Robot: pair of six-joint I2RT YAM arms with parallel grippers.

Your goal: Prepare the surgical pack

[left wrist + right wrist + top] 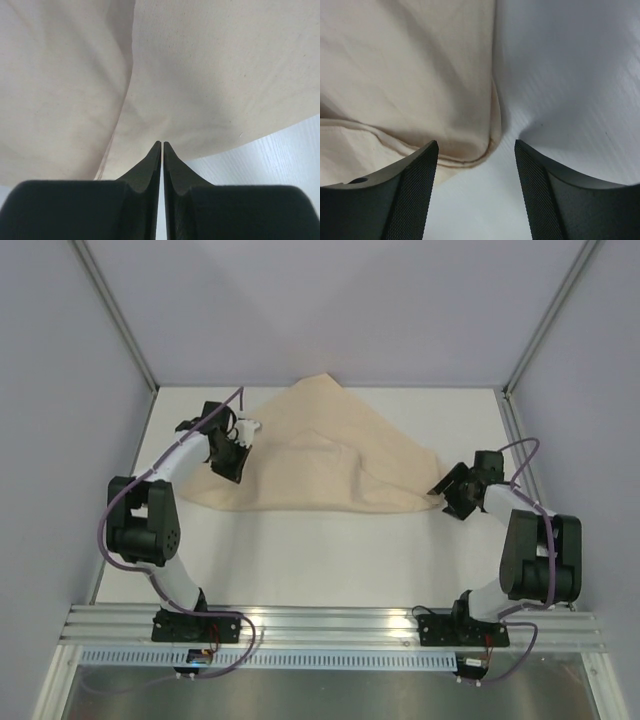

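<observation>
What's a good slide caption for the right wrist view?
Open right hand at the hemmed corner of the tan cloth on the white table.

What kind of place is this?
Most likely a robot test booth, not a home: a white table closed in by plain grey walls, a left arm and a right arm bolted to a metal rail, and a tan cloth lying on the table.

The cloth [320, 455] is lying across the far middle of the counter [330, 550]. The left hand [235, 473] is sitting at its left edge, and the right hand [447, 498] is sitting at its right corner.
</observation>
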